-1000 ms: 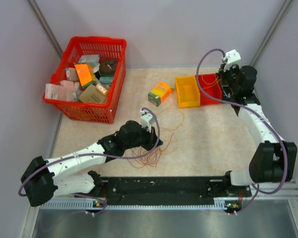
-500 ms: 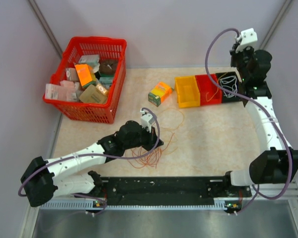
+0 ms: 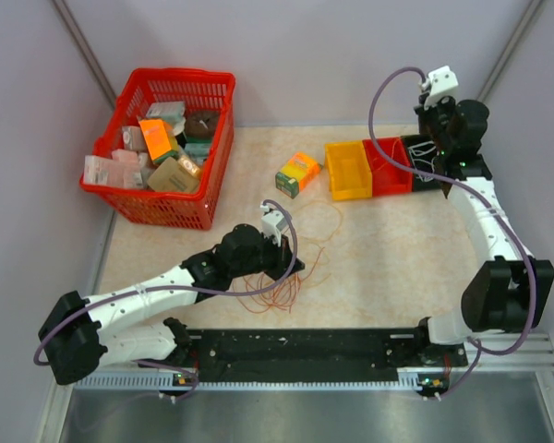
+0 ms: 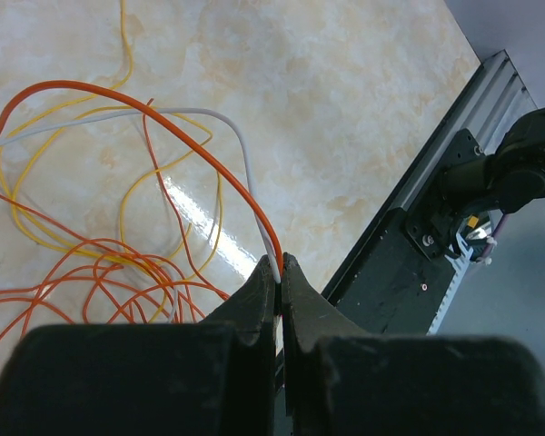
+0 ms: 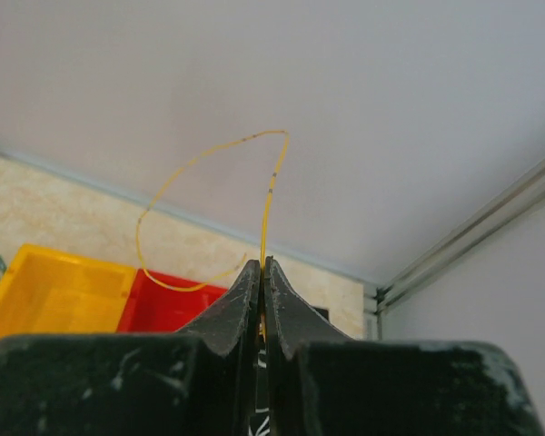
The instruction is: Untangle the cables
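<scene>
The thin orange-red, yellow and white cables (image 3: 275,288) lie in loose, overlapping loops on the beige marbled worktop (image 3: 388,258). In the top view they sit in the lower middle, just by the left arm's wrist. In the left wrist view the tangle fills the left half of the frame. One orange-red strand and one white strand rise out of it in a shared arc and run down into the left tool (image 4: 279,269), whose jaws are clenched on the pair at their very tips.

A single yellow cable (image 5: 195,173) is well apart from the pile. In the right wrist view it curls in a teardrop loop against the grey wall, and one side drops straight into the right tool (image 5: 262,270), which is pinched tight on it.

In the top view the right arm reaches to the upper right, beside a yellow plastic bin (image 3: 349,171) and a red plastic bin (image 3: 388,166) standing side by side. Left of them lies a small orange and green box (image 3: 298,173). A red plastic mesh basket (image 3: 217,101) full of packaged goods sits in the upper left.
</scene>
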Robot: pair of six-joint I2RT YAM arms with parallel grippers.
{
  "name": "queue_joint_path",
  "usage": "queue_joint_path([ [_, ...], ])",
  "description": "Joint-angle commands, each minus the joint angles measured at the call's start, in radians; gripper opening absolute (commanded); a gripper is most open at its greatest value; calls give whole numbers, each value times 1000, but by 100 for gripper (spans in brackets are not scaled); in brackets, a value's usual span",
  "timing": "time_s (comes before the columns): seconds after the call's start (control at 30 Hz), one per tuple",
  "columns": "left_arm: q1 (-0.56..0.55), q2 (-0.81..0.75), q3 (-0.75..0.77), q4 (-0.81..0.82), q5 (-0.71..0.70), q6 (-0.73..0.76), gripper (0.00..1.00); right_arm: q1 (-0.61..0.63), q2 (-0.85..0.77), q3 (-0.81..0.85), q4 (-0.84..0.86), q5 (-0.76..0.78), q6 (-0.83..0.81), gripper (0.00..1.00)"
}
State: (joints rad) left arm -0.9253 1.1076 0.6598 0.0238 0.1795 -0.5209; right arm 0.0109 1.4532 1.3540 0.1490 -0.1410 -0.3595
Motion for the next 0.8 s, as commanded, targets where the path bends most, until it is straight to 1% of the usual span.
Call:
queue_joint_path([
  [0.0,3,-29,20,56,9,5,0,-8,4,-79,101,-51,-4,0],
  [0.1,3,-28,24,51,9,6,0,9,-10,-108,61,-29,2,0],
  [0.17,3,-28,24,57,11,2,0,20,-45,-170,67,-13,23,0],
  [0.4,3,-17,23,74,38,-8,0,41,-140,-308,-28,23,162,0],
  [0.57,3,-28,17,73,37,-8,0,81,-149,-299,-147,138,191,0],
  [0.7,3,-25,15,73,34,-8,0,103,-157,-285,-241,314,205,0],
  [0.77,3,-26,17,76,35,-10,0,101,-166,-289,-253,354,192,0],
])
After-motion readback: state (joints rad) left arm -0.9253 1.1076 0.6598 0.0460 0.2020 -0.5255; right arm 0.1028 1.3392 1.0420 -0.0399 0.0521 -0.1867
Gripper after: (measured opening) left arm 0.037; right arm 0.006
